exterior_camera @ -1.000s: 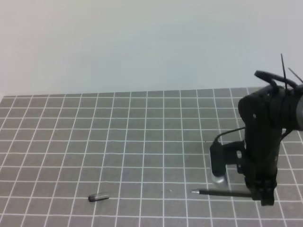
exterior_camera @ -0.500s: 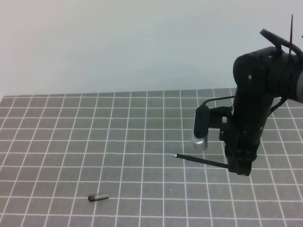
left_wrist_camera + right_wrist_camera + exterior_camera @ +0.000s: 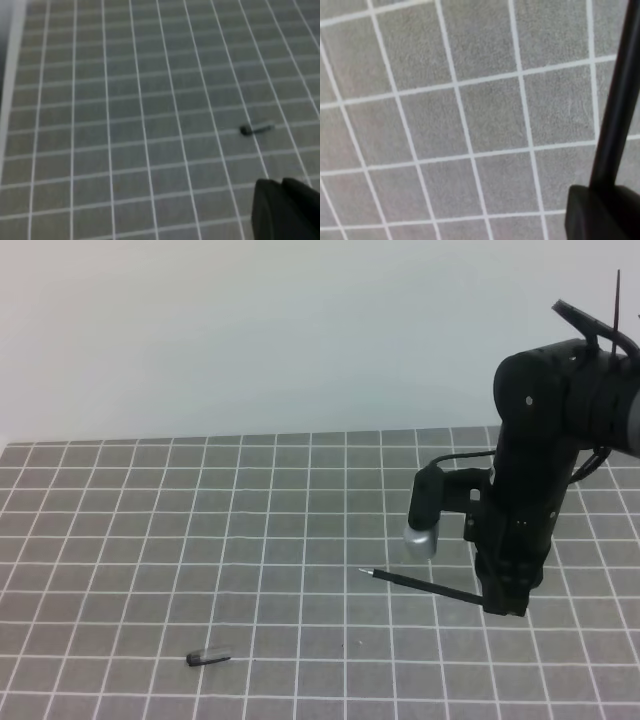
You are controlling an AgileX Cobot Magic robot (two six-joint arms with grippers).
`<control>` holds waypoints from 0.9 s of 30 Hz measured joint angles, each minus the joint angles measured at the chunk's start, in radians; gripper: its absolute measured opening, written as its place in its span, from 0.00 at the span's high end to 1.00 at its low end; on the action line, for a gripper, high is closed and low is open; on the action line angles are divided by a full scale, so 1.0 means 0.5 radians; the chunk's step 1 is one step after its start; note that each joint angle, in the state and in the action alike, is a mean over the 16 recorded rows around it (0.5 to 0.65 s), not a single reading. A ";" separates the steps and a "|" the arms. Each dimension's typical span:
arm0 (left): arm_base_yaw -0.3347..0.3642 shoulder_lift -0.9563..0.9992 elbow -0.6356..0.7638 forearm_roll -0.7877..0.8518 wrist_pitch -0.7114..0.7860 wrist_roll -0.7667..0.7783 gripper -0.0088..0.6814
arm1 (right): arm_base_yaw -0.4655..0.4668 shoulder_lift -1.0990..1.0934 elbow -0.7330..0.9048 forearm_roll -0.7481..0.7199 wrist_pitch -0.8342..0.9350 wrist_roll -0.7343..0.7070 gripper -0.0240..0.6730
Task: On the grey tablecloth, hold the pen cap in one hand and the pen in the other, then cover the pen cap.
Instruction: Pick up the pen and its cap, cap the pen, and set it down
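Your right end effector [image 3: 503, 602] is clamped on the pen [image 3: 425, 586], holding it above the grey tablecloth [image 3: 200, 540] with the silvery tip pointing toward the pen cap's side. The pen cap [image 3: 208, 657] lies flat on the cloth, well apart from the pen, lower and further to the left in the exterior view. Only a dark corner of your left end effector [image 3: 287, 210] shows in its wrist view, near the cap [image 3: 256, 130]; you cannot tell its opening.
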 joint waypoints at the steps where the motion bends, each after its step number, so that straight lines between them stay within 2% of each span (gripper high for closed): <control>1: -0.003 0.085 -0.040 -0.039 0.054 0.049 0.99 | 0.000 -0.003 0.000 0.001 0.014 0.017 0.97; 6: -0.019 0.501 -0.200 -0.152 0.173 0.281 0.99 | 0.001 -0.026 0.001 0.009 0.073 0.112 0.97; 11: -0.036 0.881 -0.300 -0.265 0.115 0.560 0.99 | 0.002 -0.058 0.003 0.017 0.097 0.239 0.97; 20: -0.051 1.506 -0.443 -0.657 -0.002 1.193 0.96 | 0.003 -0.105 0.020 0.033 0.097 0.465 0.97; 23: -0.055 1.708 -0.506 -0.772 0.013 1.347 0.92 | 0.003 -0.112 0.035 0.017 0.097 0.521 0.97; 27: -0.090 1.944 -0.599 -0.817 0.031 1.479 0.81 | 0.003 -0.120 0.054 0.001 0.097 0.547 0.97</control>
